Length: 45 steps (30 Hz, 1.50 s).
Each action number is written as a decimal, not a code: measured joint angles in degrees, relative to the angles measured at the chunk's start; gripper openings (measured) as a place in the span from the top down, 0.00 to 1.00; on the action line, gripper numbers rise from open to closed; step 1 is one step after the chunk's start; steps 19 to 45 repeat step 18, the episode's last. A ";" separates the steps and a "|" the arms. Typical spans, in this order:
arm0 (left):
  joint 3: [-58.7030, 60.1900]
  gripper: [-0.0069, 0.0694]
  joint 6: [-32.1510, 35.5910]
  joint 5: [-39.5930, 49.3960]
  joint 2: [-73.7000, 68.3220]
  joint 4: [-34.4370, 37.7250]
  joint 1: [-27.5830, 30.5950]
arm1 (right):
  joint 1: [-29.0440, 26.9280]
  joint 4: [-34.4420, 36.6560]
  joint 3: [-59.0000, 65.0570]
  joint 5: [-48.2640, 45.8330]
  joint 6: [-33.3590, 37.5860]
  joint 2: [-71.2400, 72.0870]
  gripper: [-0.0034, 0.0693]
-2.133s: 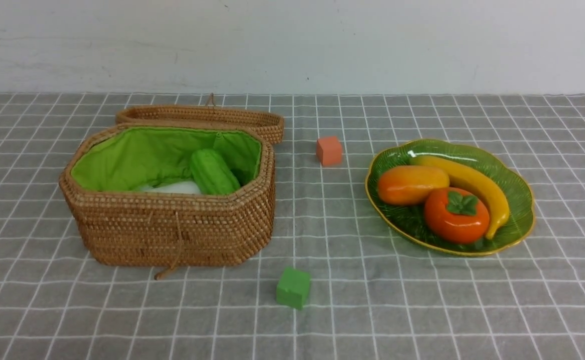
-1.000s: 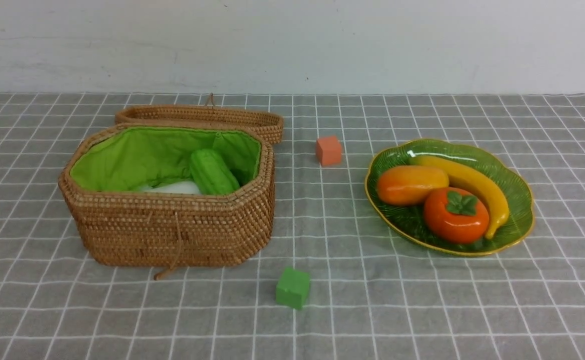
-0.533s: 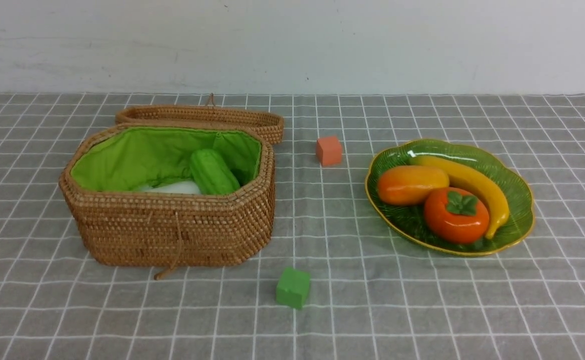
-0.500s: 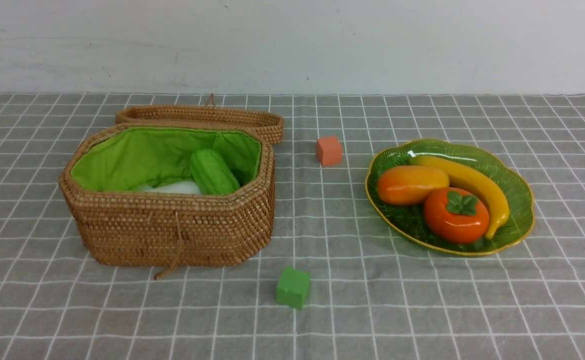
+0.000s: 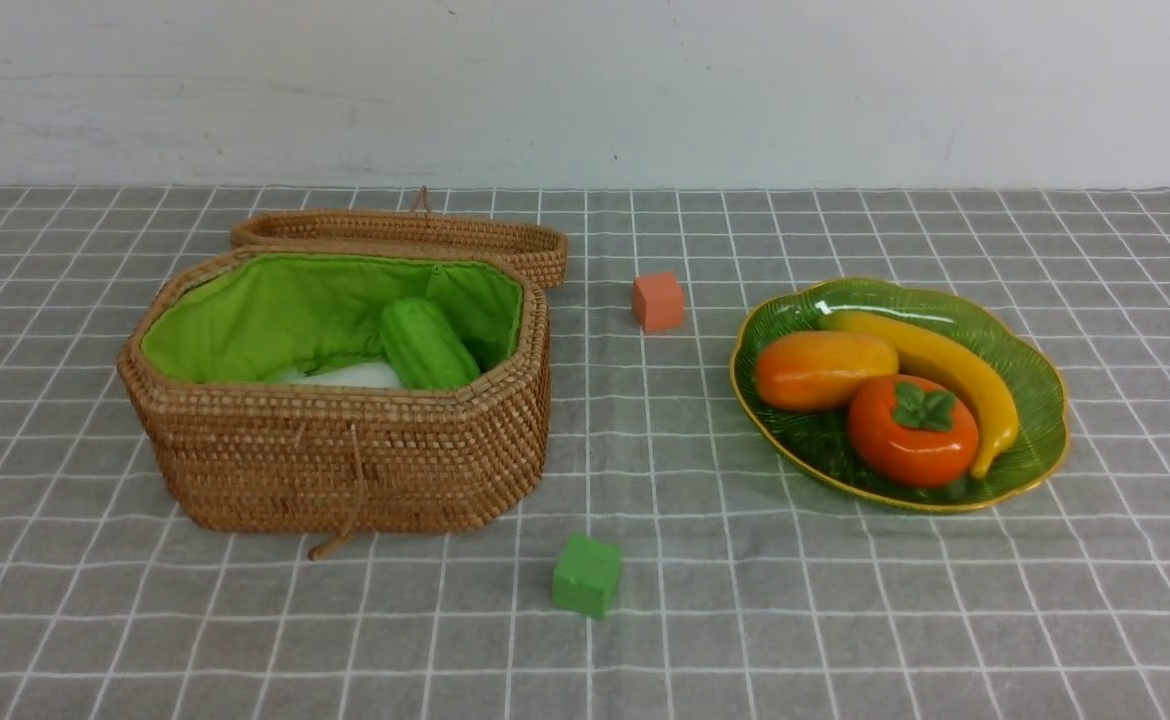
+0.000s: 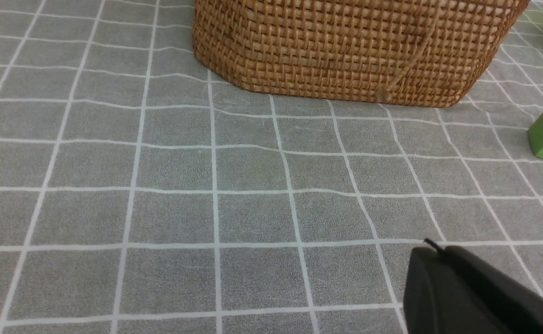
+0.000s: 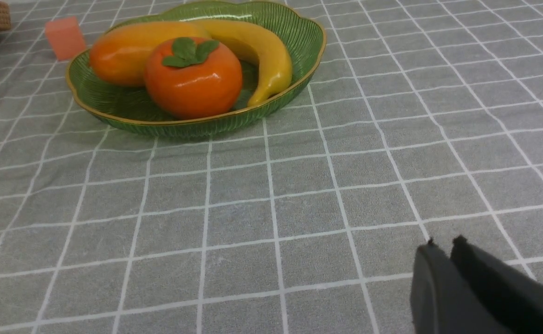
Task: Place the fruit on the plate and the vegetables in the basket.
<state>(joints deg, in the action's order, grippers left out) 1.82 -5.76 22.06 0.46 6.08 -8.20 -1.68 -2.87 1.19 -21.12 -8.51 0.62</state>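
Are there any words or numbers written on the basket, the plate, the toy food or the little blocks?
None: no words, numbers, brands or signs show in any view.
The basket has only plain weave.
The plate has only ribs and a gold rim.
The orange cube and green cube have blank faces.

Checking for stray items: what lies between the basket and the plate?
Front view: only bare cloth between basket and plate; orange cube farther back, green cube nearer.
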 joint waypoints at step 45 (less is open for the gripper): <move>0.00 0.91 0.00 0.00 0.00 0.00 0.00 | 0.00 0.00 0.00 0.00 0.00 0.00 0.86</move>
